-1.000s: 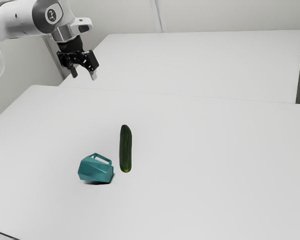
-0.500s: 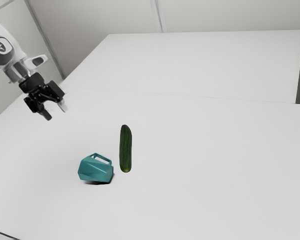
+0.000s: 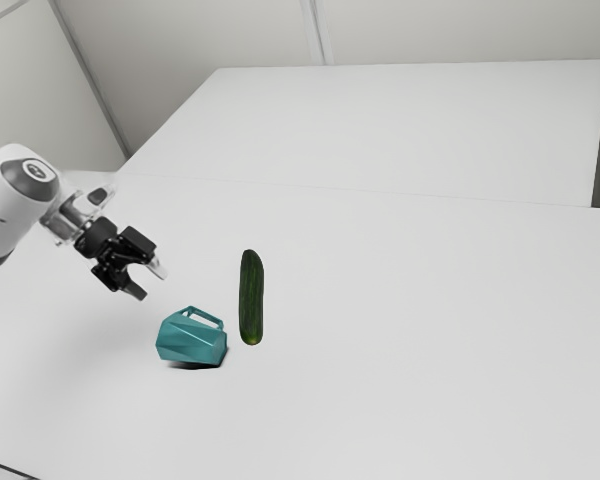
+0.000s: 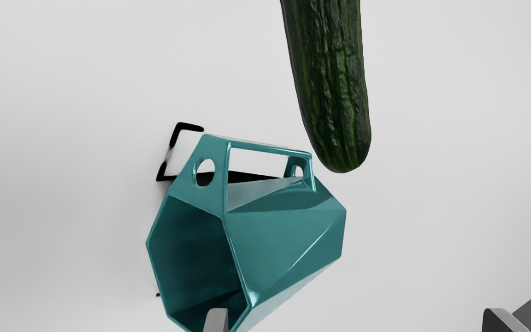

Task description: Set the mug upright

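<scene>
My gripper [image 3: 150, 283] hangs in the air up and to the left of the mug in the exterior view. The teal faceted mug [image 3: 191, 340] lies on its side on the white table. In the wrist view the mug [image 4: 284, 240] shows its dark hollow mouth and its angular handle, and the gripper [image 4: 355, 320] has its two fingertips wide apart with nothing held. One fingertip overlaps the mug's rim in that view; contact cannot be made out.
A dark green cucumber [image 3: 251, 298] lies beside the mug, near its handle side; the wrist view shows the cucumber's end [image 4: 339, 129] close to the handle. The white table [image 3: 430, 330] extends to the exterior view's right.
The arm has come down from the upper left of the exterior view, first swinging left, then moving lower and closer to the mug. Mug and cucumber have stayed where they were.
</scene>
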